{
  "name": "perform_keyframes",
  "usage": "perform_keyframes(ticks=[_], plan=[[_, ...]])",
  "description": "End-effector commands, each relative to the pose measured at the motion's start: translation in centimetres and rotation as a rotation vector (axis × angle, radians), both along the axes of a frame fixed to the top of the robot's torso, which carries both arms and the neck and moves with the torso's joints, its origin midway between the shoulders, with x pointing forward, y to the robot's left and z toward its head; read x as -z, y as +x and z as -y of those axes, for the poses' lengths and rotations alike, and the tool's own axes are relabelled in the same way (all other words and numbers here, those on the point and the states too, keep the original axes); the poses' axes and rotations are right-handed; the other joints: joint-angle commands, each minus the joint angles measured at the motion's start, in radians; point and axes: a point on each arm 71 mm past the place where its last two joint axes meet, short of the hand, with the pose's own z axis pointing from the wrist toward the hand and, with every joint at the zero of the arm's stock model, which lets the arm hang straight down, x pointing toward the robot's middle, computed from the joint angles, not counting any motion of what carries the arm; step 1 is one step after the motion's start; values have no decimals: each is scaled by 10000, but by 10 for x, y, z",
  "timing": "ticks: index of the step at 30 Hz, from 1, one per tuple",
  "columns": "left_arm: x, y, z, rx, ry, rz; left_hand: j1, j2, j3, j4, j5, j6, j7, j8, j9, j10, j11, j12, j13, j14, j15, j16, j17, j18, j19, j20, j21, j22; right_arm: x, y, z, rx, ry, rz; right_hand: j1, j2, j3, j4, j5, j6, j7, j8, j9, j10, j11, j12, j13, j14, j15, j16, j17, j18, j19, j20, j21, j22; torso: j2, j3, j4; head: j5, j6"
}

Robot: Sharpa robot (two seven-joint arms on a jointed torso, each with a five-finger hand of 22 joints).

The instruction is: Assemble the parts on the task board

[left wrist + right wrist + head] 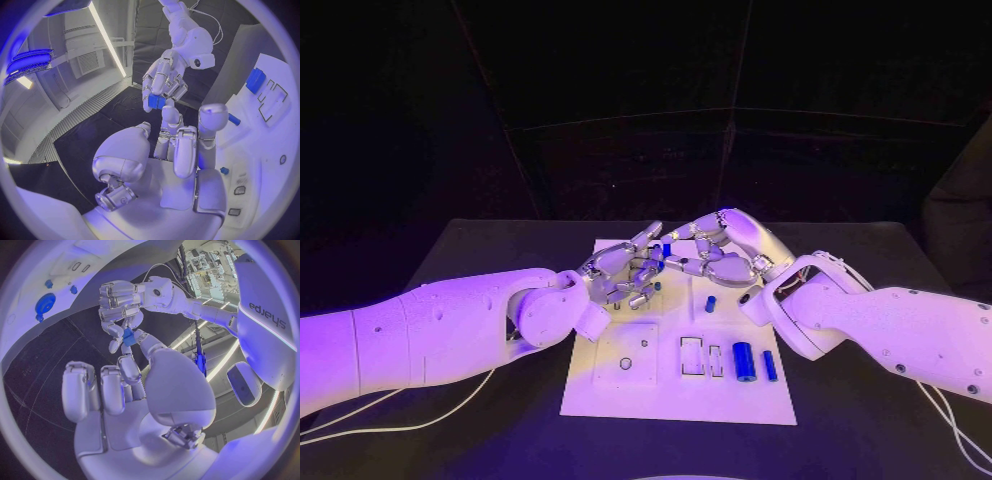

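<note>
Over the far half of the task board (pixel 678 400) the two hands meet above the bench (pixel 488 250). The left hand (pixel 620 278) and the right hand (pixel 715 252) come fingertip to fingertip at about twelve o'clock from the board's middle. Between them is a small blue part (pixel 155 102), also seen in the right wrist view (pixel 128 336). The right hand's fingers appear closed around it, while the left hand's fingers (pixel 170 120) reach up to it; whether the left hand is gripping it or only touching it I cannot tell. The part's long axis cannot be made out.

On the board, a short blue peg (pixel 710 303) lies at about two o'clock from the middle, and two blue cylinders (pixel 746 361) lie side by side at about four o'clock, long axes running near to far. The right hand is nearer these. The next move likely depends on passing or seating the held part.
</note>
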Motion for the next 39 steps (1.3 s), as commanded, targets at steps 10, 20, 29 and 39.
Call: perform_keyframes(ticks=[10,20,29,39], plan=[[-2,1,-3,-105,-47,39,61,93,-79,-16,62,74,4,62,41,57,-11,60,35,813,-84,55,1468,-144,76,0,85,37,0,0,2,15,-61,-55,17,7,19,40,75,-6,23,32,10,28,64,-12,7,779,59,62,1337,-189,37,4,61,1324,8,-1,-3,18,-42],[2,2,-5,-161,513,-126,330,88,-173,-56,65,-117,52,0,103,-222,23,-199,-376,811,-69,51,1461,-131,22,-4,49,-53,-2,-4,-1,-86,34,-16,15,1,13,41,75,-5,26,32,11,24,66,-17,2,777,60,57,1329,-187,29,5,55,1314,4,7,11,14,-83],[7,5,-11,-333,1256,-312,547,11,-405,-45,61,-502,200,-174,130,-833,153,-754,-1212,785,32,5,1363,-102,-91,73,-59,-245,-3,-5,-1,-57,125,21,8,-10,1,47,70,-4,29,32,11,18,71,-23,-4,774,63,47,1314,-183,19,7,47,1302,4,6,-4,40,-114],[6,19,-49,-1789,1868,3,746,-32,-527,-109,88,-664,272,-235,159,-954,222,-822,-1240,764,94,-30,1289,-80,-150,136,-111,-339,1,3,7,218,-104,23,16,-12,1,44,67,-1,28,33,11,24,70,-14,6,777,64,57,1329,-188,34,8,59,1321,-15,-20,0,64,-167]])
